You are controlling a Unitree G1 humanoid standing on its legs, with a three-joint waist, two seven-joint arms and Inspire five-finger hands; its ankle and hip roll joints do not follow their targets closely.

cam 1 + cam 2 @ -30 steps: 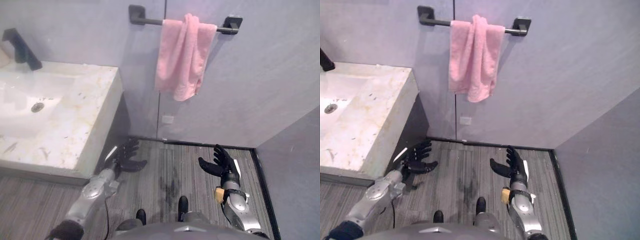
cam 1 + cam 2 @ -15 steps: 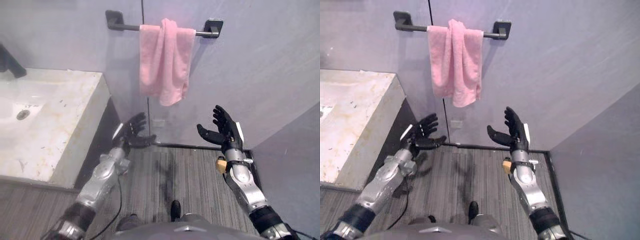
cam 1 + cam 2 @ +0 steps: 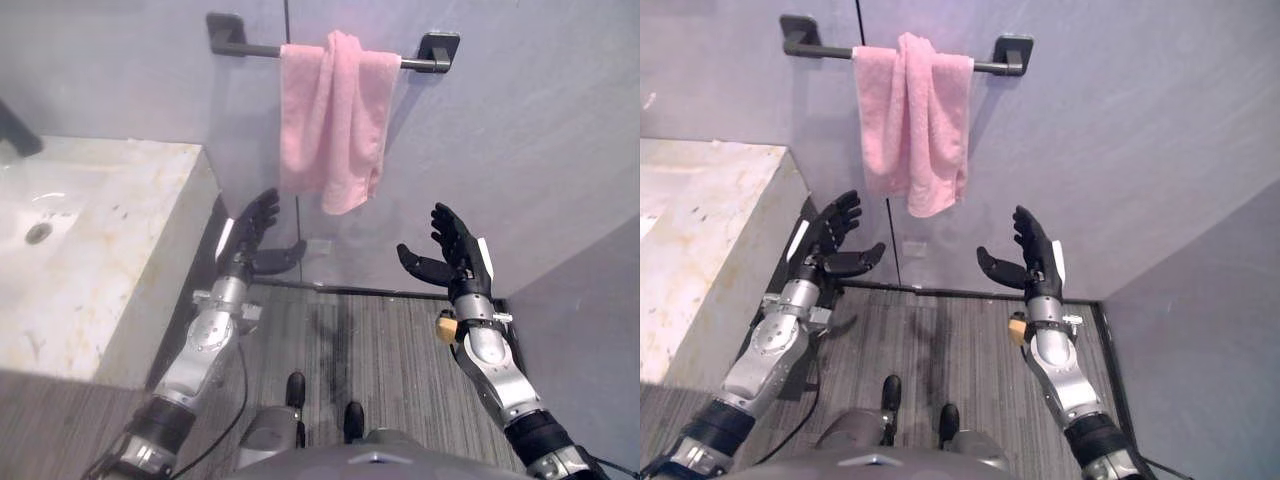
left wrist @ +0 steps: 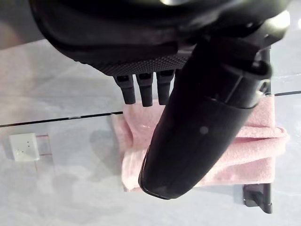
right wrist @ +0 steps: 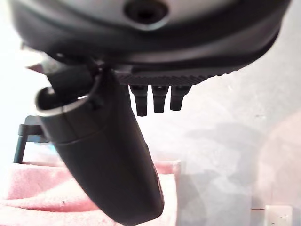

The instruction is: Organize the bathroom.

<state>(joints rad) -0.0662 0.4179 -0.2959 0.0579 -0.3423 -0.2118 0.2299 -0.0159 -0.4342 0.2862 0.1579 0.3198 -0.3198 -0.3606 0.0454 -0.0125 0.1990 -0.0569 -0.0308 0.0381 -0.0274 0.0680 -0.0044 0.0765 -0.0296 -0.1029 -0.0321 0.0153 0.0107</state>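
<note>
Grey wall — pink towel (image 3: 334,118) hangs lengthwise down from bar (image 3: 250,49); left hand (image 3: 250,235), right hand (image 3: 452,252) fingers released.

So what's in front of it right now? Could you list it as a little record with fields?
towel: pink towel, bunched, draped over the rail
rail: dark towel bar fixed to the grey wall
sink: pale stone basin at the robot's left
left hand: open, raised below the towel, touching nothing
right hand: open, raised, empty
floor: grey striped boards
</note>
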